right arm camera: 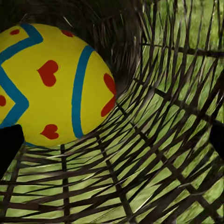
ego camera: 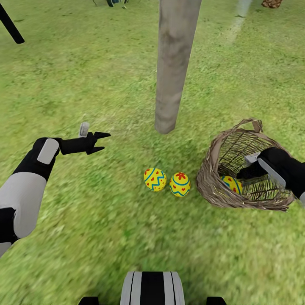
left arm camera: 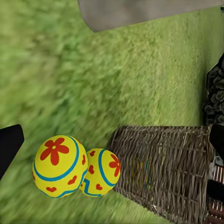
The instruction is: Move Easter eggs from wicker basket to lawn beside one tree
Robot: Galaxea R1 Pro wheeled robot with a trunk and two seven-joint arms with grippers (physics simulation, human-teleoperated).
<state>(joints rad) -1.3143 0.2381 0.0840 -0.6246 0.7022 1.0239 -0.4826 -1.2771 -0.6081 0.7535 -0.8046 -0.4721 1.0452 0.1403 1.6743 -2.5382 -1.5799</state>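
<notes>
1. the wicker basket (ego camera: pixel 220 186) lies tipped on its side on the lawn (ego camera: pixel 84 237), its mouth facing the robot's right arm and its loop handle (ego camera: pixel 250 123) at the far rim.
2. the right gripper (ego camera: pixel 248 173) reaches inside the basket's mouth. in the right wrist view its dark fingertips (right arm camera: pixel 9 145) stand wide apart at either side, released and grasping nothing.
3. the third easter egg (ego camera: pixel 231 184) rests inside the basket on the woven wall, just ahead of the right gripper; the right wrist view shows its yellow shell, blue zigzag band and red hearts up close.
4. two easter eggs lie on the grass just beside each other, between the basket and the left arm: the zigzag egg (ego camera: pixel 155 179) and the flower egg (ego camera: pixel 180 184), the latter nearer the basket's base.
5. the tree trunk (ego camera: pixel 173 67), straight and pale grey-brown, rises from the lawn just beyond the two eggs.
6. the left gripper (ego camera: pixel 101 142) hovers above the grass, well apart from the eggs, its fingers spread and empty.
7. a thin black trunk (ego camera: pixel 10 25) leans at the lawn's far left corner.
</notes>
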